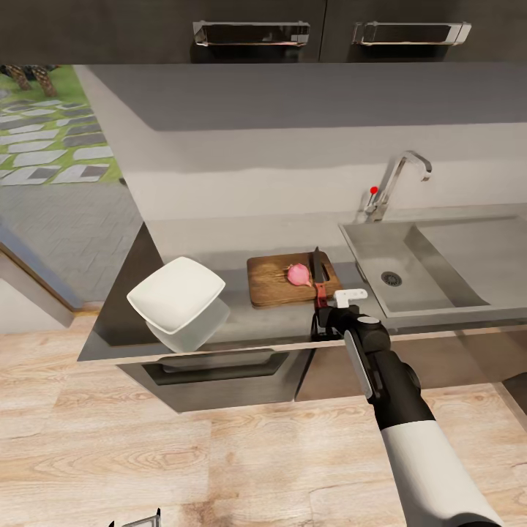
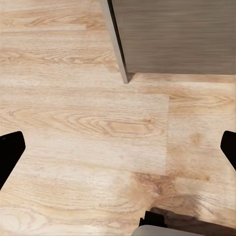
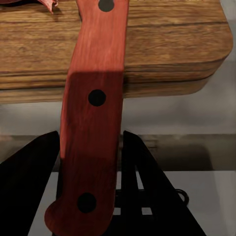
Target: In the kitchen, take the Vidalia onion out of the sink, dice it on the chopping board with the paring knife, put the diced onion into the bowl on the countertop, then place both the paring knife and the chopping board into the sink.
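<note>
A grey reflective desk (image 1: 241,326) runs along a pale wall, above dark cabinets and a wooden floor (image 1: 146,454). At the desk's right end sits the stainless-steel sink (image 1: 439,263), its basin holding nothing but the round dark drain, with a chrome faucet (image 1: 395,183) at its back edge. Near the desk's left front corner rests a shallow white bowl (image 1: 177,295) with nothing in it. Between bowl and sink lies the brown wooden chopping board (image 1: 274,285), close to the front edge. On the board sits the pinkish Vidalia onion (image 1: 298,274), and just beside it the paring knife (image 1: 320,274), dark blade on the board and red handle jutting past the board's front edge. The right end effector (image 3: 91,162) reaches in at the desk's front edge, its black fingers (image 3: 142,172) on either side of the red handle, gripping it. The left end effector (image 2: 118,142) hangs over the floor, spread wide and holding nothing.
</note>
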Robot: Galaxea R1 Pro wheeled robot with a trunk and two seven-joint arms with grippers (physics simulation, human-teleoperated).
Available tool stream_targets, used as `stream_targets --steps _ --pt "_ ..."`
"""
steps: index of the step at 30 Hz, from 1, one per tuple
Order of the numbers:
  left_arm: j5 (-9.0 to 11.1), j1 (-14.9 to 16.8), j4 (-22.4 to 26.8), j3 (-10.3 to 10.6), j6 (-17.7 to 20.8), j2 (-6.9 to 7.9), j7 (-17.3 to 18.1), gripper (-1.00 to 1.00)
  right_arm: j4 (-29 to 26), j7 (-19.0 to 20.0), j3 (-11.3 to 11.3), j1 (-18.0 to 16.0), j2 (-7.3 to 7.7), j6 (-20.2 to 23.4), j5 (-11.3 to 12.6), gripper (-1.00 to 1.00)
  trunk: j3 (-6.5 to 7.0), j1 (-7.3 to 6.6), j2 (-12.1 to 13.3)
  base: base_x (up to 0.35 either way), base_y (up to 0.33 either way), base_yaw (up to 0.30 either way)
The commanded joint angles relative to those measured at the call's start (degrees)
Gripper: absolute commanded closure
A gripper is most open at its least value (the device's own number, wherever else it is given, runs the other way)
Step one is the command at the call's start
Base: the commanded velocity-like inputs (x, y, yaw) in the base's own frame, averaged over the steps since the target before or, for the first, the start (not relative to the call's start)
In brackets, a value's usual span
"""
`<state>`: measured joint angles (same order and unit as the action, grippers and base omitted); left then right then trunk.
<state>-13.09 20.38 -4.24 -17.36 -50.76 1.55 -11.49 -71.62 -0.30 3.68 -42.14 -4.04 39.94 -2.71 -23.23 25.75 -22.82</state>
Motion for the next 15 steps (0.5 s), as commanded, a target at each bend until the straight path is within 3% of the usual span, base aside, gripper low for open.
stream_targets --steps 1,11,15 --pt "-0.6 0.1 -0.2 -0.2 -0.3 0.03 -0.5 -1.00 0.0 -0.1 0.1 -0.1 -0.01 0.3 -0.2 1.00 -0.09 0.03 -0.1 0.000 0.000 0.000" --pt "-0.7 0.1 -0.2 -0.2 -0.2 -0.07 -0.5 -1.00 -0.3 -0.3 -0.1 -0.1 -0.01 0.7 -0.3 1.00 -0.09 0.03 -0.1 0.000 0.000 0.000" --pt "-0.7 0.1 -0.2 -0.2 1.9 -0.55 -0.4 -1.00 -2.7 -0.5 -0.2 0.0 -0.01 1.3 -0.4 1.00 -0.09 0.03 -0.1 0.000 0.000 0.000"
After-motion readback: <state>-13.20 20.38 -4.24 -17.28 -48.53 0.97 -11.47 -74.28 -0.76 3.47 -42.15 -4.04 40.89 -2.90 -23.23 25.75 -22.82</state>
